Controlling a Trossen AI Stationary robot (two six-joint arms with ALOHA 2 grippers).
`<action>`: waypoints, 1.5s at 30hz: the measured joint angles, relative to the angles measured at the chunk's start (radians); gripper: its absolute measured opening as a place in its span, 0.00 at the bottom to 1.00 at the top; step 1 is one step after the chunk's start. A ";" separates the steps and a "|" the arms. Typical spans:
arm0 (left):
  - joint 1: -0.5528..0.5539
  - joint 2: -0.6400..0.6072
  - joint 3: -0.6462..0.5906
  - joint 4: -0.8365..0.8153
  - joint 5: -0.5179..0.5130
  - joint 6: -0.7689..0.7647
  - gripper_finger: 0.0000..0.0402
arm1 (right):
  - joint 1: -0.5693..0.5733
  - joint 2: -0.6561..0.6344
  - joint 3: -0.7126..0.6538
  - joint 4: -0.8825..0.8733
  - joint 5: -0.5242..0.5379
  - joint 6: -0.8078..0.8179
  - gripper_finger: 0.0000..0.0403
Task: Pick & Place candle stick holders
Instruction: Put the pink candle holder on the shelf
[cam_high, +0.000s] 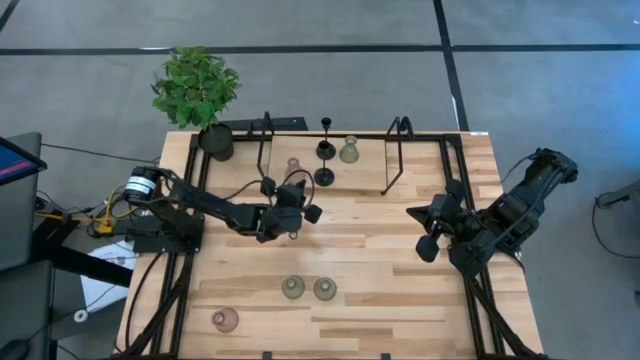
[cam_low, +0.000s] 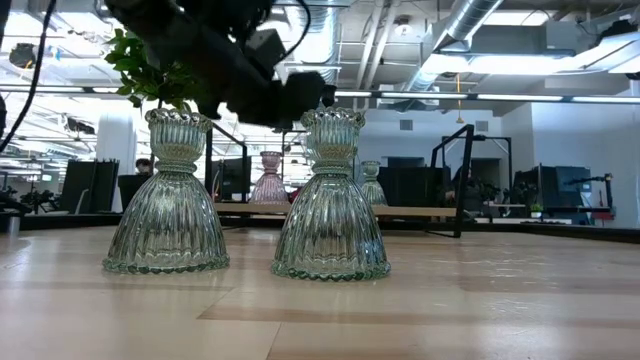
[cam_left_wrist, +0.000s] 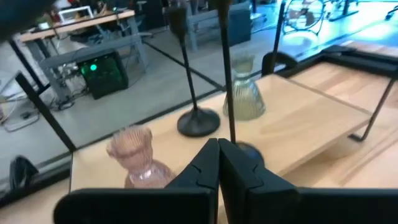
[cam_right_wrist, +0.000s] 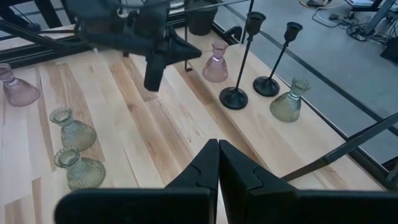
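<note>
Two black thin-stemmed holders (cam_high: 325, 150) (cam_high: 324, 177) stand on their round bases at the far middle, with an olive glass holder (cam_high: 348, 151) and a pink glass one (cam_high: 293, 168) beside them. Two more olive glass holders (cam_high: 292, 288) (cam_high: 324, 289) and a pink one (cam_high: 225, 320) stand near the front edge. My left gripper (cam_high: 303, 205) is shut and empty above the table, just short of the nearer black holder, whose stem (cam_left_wrist: 227, 81) rises right beyond the fingertips (cam_left_wrist: 217, 149). My right gripper (cam_high: 430, 232) is shut and empty at the right, above the table.
A black pot with a green plant (cam_high: 213, 138) stands at the far left corner. Two tall black wire frames (cam_high: 266, 150) (cam_high: 397, 152) stand on either side of the far group of holders. Bare wood (cam_high: 380, 260) lies between the far and near groups.
</note>
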 joint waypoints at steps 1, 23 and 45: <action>0.000 0.010 0.000 -0.001 -0.001 -0.010 0.01 | 0.000 0.000 0.000 0.000 0.000 0.000 0.00; 0.004 0.024 0.000 -0.222 0.003 -0.269 0.00 | 0.000 0.000 0.000 -0.005 0.001 -0.003 0.00; 0.222 0.052 0.000 -0.197 0.120 -0.295 0.00 | 0.000 0.000 0.000 -0.006 0.000 -0.002 0.00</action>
